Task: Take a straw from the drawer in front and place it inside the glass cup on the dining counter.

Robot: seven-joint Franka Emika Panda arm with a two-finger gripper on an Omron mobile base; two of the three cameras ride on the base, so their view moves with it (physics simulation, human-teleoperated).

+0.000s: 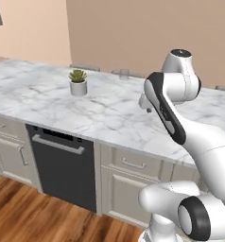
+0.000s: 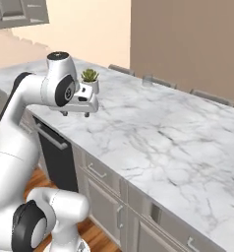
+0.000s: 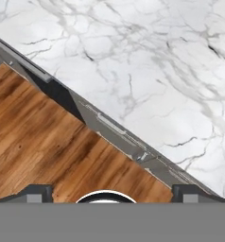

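Taking the potted plant as landmark: left of and below it sits the black dishwasher, and right of that the closed drawer, so the straw is hidden. The glass cup, faint, stands right of the plant at the dining counter's far edge, bare marble between. The gripper hovers over the near edge, jaws spread wide, empty, well apart from cup and drawer.

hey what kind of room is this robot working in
Most likely a home kitchen. A long white marble dining counter sits on beige-grey cabinets with a black-fronted dishwasher built in beside a closed drawer. A small potted plant and a glass cup stand on the counter, above a wood floor.
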